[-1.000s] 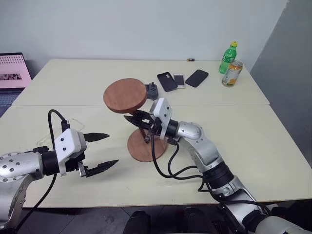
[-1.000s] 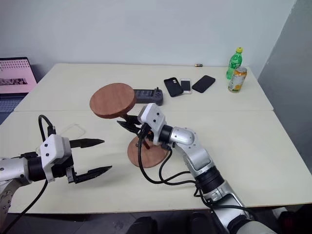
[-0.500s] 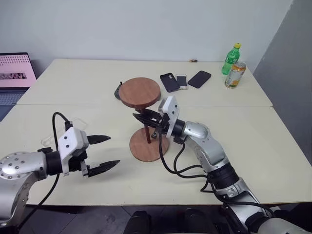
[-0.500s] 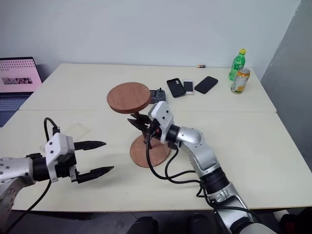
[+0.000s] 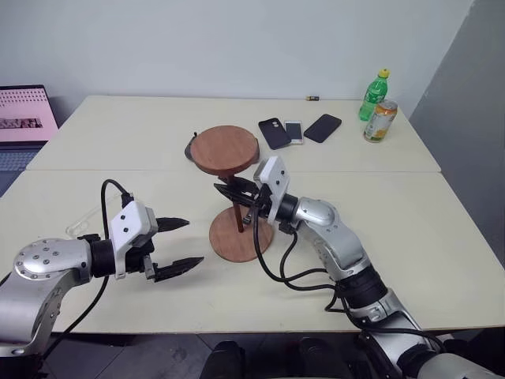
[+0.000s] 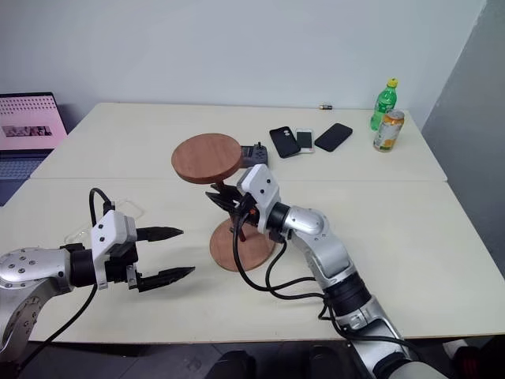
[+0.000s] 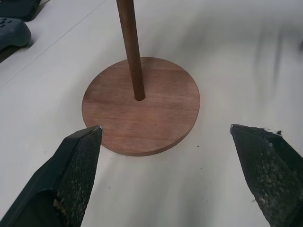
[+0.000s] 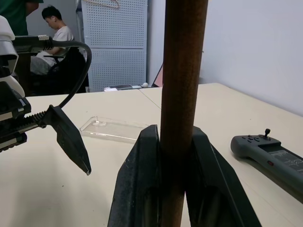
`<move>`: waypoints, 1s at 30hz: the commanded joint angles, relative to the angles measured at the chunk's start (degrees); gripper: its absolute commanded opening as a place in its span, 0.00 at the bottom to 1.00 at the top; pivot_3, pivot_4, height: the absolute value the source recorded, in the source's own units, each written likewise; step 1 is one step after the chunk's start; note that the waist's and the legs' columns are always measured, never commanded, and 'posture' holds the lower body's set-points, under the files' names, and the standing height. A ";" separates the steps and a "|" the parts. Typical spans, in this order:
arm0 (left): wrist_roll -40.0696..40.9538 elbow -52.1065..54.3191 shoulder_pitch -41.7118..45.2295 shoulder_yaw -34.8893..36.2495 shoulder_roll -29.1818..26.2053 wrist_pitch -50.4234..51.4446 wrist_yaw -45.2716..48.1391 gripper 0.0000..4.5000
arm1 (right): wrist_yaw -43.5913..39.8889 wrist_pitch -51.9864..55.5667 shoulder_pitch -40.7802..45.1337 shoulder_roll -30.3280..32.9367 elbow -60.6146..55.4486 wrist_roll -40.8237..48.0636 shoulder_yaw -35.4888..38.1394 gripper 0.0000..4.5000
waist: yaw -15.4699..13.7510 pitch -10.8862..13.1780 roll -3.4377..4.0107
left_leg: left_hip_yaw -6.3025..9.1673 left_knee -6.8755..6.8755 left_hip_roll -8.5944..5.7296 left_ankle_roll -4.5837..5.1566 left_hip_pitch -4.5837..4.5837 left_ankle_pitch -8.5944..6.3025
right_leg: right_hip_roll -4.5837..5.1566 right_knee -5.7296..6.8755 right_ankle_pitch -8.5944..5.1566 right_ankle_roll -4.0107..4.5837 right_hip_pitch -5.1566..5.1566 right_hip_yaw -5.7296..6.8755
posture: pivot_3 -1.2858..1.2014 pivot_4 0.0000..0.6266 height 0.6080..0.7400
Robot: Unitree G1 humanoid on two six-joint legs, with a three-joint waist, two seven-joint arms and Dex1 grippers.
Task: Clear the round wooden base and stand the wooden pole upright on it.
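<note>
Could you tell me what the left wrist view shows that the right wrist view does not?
Left wrist: the round wooden base lies flat on the table, with the rod's lower end in its centre hole. Right wrist: the right gripper clamps the rod; a clear plastic case and a person behind. Both: the wooden pole and a grey controller.

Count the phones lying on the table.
3, side by side at the table's far side, left of the bottles: a dark phone, a light phone touching it, and a black phone slightly apart. None seem hidden.
</note>
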State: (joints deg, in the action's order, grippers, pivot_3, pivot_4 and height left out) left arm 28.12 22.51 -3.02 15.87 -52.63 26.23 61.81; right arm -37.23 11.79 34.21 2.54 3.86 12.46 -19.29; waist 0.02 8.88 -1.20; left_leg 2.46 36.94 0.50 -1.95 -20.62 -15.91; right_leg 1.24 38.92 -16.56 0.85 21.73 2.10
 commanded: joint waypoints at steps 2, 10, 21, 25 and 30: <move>-0.07 0.66 0.89 0.35 -0.63 -0.49 -0.38 1.00 | -0.14 3.50 -1.90 1.76 1.28 -2.03 -0.89 0.06 | 0.00 0.03 0.02 | 0.00 0.00 0.00 0.00 -0.07 0.00 | 0.00 -0.01 0.00 0.00 0.06 0.00 | 0.52 0.24 1.00; -0.52 0.59 1.18 0.14 -0.39 -0.88 -0.69 1.00 | 0.10 4.50 -1.08 1.09 0.40 -1.67 -0.71 0.06 | 0.04 0.10 0.11 | -0.01 -0.03 0.01 0.00 -0.17 0.00 | 0.00 -0.02 0.01 0.02 0.18 0.00 | 0.52 0.24 1.00; -0.72 0.40 1.62 -0.16 0.09 -1.71 -0.94 1.00 | -2.24 5.61 -1.25 1.05 -3.74 -0.14 -0.19 0.67 | 0.48 0.75 -0.17 | -0.06 -0.11 0.11 -0.01 -0.45 0.00 | -0.08 0.03 0.07 0.19 0.53 -0.02 | 0.52 0.24 1.00; -0.57 0.49 1.88 0.12 0.68 -2.07 -1.53 1.00 | -3.64 6.64 -1.82 2.12 -6.04 0.17 -0.08 0.88 | 0.51 0.96 -0.19 | -0.05 -0.15 0.11 -0.01 -0.45 -0.01 | -0.09 0.02 0.05 0.21 0.54 -0.01 | 0.52 0.24 1.00; -0.69 0.43 2.54 1.79 0.69 -2.06 -3.15 1.00 | -7.42 8.71 -2.13 8.31 -10.35 -0.10 0.04 0.92 | 0.42 1.20 -0.27 | -0.05 -0.11 0.10 -0.01 -0.46 -0.01 | -0.08 0.02 0.05 0.21 0.53 0.00 | 0.52 0.24 1.00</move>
State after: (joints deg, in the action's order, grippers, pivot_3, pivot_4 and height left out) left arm 27.38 22.28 -1.40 15.49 -51.26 24.33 59.59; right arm -42.73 19.92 32.23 8.53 -2.55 12.06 -20.07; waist 0.43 10.08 -1.47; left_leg 2.42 36.83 0.60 -1.96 -21.09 -15.92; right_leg 1.16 38.92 -16.51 1.05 22.26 2.10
